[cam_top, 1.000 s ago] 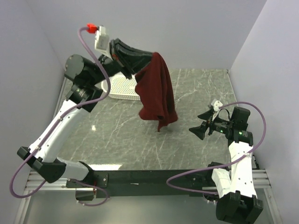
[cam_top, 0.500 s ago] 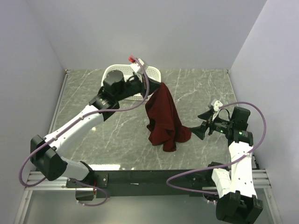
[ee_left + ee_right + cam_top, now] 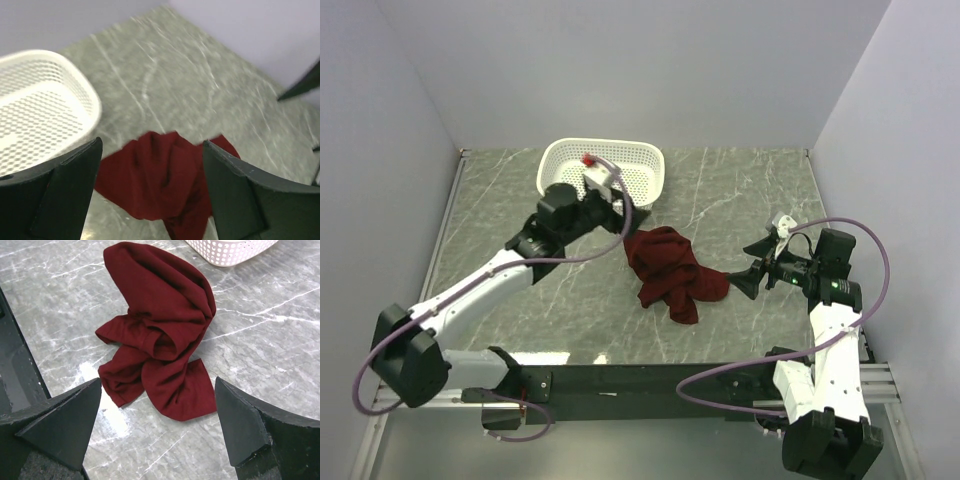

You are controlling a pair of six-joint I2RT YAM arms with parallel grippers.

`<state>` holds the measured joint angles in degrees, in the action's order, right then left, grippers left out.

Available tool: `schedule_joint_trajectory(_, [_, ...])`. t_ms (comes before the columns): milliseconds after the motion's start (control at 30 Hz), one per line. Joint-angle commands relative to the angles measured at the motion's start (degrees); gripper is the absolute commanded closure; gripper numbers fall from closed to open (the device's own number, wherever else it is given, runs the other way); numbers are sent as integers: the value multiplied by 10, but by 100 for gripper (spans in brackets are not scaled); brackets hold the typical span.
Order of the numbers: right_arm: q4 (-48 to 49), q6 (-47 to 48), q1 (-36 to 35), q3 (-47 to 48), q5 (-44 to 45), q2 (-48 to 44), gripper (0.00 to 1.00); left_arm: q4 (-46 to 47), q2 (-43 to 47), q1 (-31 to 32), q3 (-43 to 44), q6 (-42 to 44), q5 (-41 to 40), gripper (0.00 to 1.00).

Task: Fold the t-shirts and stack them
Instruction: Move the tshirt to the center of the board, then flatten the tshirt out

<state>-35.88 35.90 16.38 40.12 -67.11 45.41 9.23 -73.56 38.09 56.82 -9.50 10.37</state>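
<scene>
The crumpled dark red t-shirt (image 3: pixel 670 272) is lying mid-frame on the bench (image 3: pixel 750 190), below the white basket (image 3: pixel 620 160). The left claw (image 3: pixel 151 150) is being held wide apart over it, gripping nothing. The right claw (image 3: pixel 157 385), at right, is likewise being held apart and empty.

Scene is reading as a robotics lab test cell: a left arm (image 3: pixel 485 283) and a right arm (image 3: pixel 825 345) are sitting bolted to a metal rail (image 3: pixel 885 385) at the near edge of a grey marble-pattern table (image 3: pixel 740 190). Plain pale panels (image 3: pixel 650 70) are closing it in on the left, far and right sides. Purple cables (image 3: pixel 885 265) are looping off the arms, and only a white perforated basket (image 3: pixel 645 180) and a crumpled maroon t-shirt (image 3: pixel 670 272) are lying on the table.
</scene>
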Motion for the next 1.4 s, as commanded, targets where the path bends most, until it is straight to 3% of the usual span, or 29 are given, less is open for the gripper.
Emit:
schedule_joint_trajectory(0, [-2, 7, 5, 12, -7, 3, 0, 44, 42, -67, -14, -70, -45, 13])
schedule_joint_trajectory(167, [-2, 7, 4, 13, -7, 2, 0, 63, 40, -188, -92, -267, -38, 9])
schedule_joint_trajectory(267, [-2, 7, 4, 12, -9, 5, 0, -11, 14, -229, -63, -315, -94, 10])
schedule_joint_trajectory(400, [-5, 10, 4, 15, -10, 6, 0, -114, -64, -237, 40, -248, -192, 1])
schedule_joint_trajectory(433, [-6, 9, 4, 14, -12, 6, 0, -124, -80, -240, 80, -172, -200, 1])
schedule_joint_trajectory(567, [-5, 9, 4, 15, -12, 5, 0, -115, -173, -274, 142, -29, -200, 1])
schedule_joint_trajectory(633, [-7, 10, 4, 15, -11, 3, 0, -139, -243, -312, 200, -17, -175, 2])
schedule_joint_trajectory(733, [-6, 11, 4, 13, -9, 0, 0, -185, -323, -354, 288, -17, -83, 12])
schedule_joint_trajectory(967, [-16, 18, 5, 19, -16, 6, 0, -260, -441, -359, 439, 26, -76, 11])
schedule_joint_trajectory(1100, [-15, 17, 5, 18, -14, 2, 0, -314, -526, -362, 515, 37, -72, 18])
schedule_joint_trajectory(1267, [-15, 17, 6, 18, -14, 5, 0, -345, -576, -364, 552, 47, -77, 27])
schedule_joint_trajectory(1367, [-17, 19, 5, 20, -14, 8, 0, -345, -584, -365, 554, 45, -77, 48])
